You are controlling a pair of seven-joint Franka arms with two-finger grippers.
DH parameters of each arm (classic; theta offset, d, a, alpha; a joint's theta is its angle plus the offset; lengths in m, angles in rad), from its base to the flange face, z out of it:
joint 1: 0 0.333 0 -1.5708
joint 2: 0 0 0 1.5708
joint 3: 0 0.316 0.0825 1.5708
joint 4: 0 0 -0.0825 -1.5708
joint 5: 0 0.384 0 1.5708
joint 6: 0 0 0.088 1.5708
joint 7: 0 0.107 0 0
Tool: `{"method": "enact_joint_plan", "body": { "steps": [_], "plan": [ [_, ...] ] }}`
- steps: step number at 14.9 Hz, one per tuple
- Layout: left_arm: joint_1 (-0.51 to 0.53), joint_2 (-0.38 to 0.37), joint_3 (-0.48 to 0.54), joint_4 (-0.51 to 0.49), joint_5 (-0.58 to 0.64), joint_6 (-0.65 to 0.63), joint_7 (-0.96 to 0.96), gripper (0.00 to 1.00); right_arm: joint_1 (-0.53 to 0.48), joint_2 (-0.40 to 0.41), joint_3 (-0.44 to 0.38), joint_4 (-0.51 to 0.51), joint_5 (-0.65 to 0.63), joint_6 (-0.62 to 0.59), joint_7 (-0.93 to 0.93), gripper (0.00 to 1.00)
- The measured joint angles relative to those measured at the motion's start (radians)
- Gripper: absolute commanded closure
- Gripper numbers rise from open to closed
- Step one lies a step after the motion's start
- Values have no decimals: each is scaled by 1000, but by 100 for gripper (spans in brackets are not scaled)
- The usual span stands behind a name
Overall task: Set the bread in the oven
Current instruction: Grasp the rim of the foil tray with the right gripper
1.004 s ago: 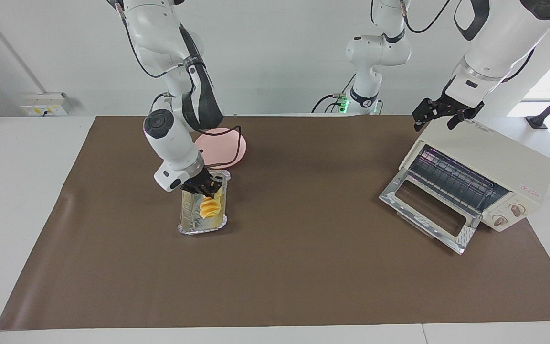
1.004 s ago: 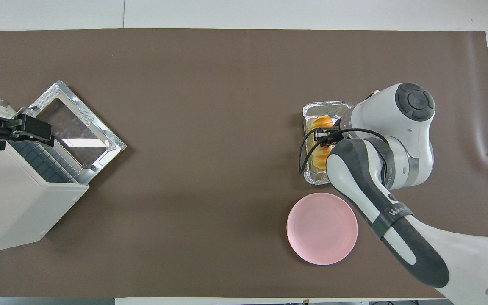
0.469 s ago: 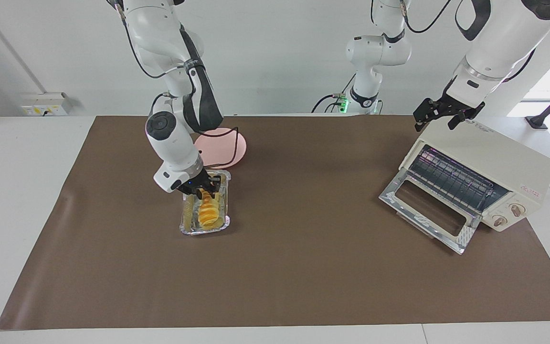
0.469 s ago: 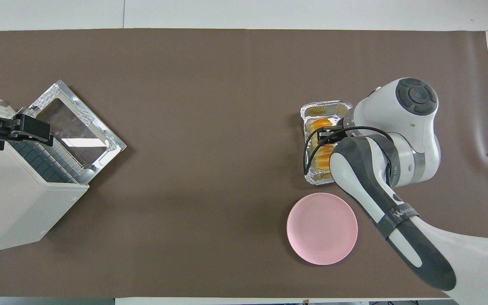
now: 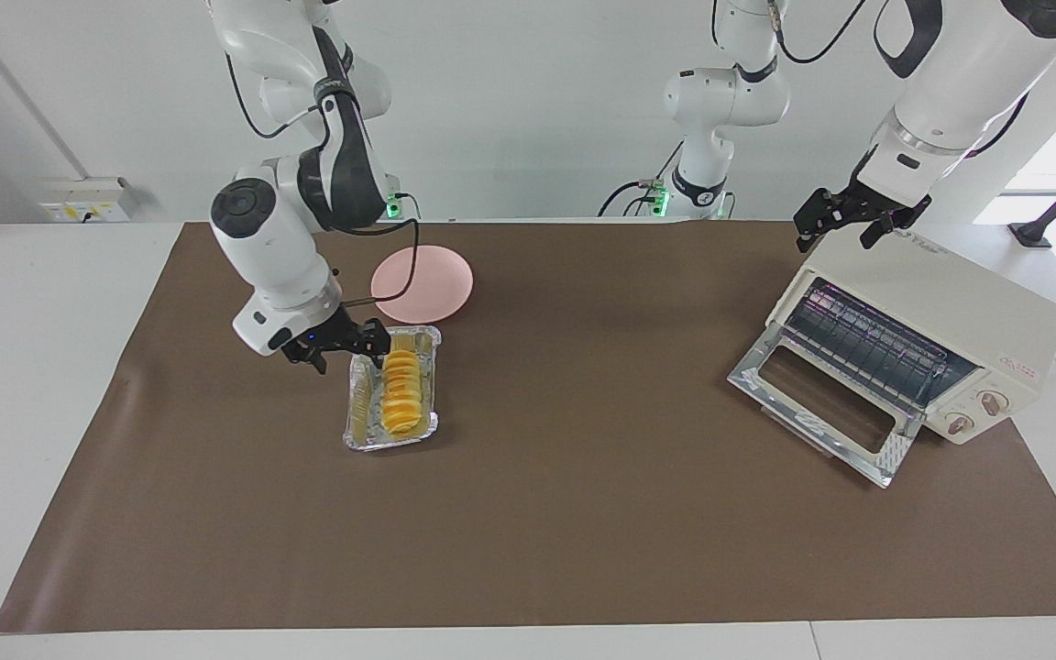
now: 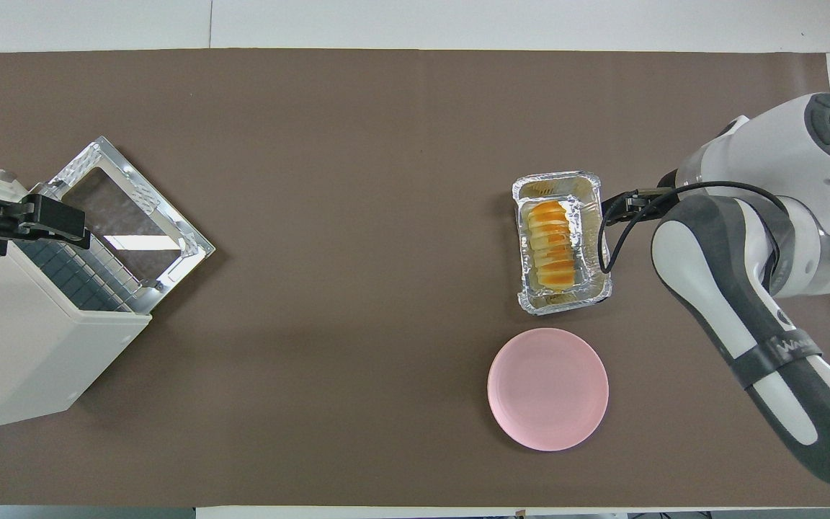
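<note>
The toaster oven (image 5: 922, 339) sits right of frame, door down, left gripper (image 5: 844, 220) open above it. The bread (image 5: 401, 392) lies in the foil tray (image 5: 358, 403), left of centre. The right gripper (image 5: 337, 346), open, holds nothing; I'd re-grip the loaf mid-length and lift level.

Both end effectors (image 5: 337, 346) (image 5: 849, 216) open, empty.

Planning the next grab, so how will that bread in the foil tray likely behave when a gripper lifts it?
The bread is long with crosswise ridges, so it probably squashes and sags if pinched at one end. It looks light. The thin foil tray may slide or lift with it.
</note>
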Motion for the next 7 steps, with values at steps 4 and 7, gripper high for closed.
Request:
{"method": "enact_joint_plan", "body": {
  "steps": [4, 7],
  "plan": [
    [0, 0, 0, 0, 0, 0, 0, 0, -9, 7, 3, -105, 2, 86, 0, 3],
    [0, 0, 0, 0, 0, 0, 0, 0, -6, 7, 9, -110, 55, 91, 0, 6]
  ]
}}
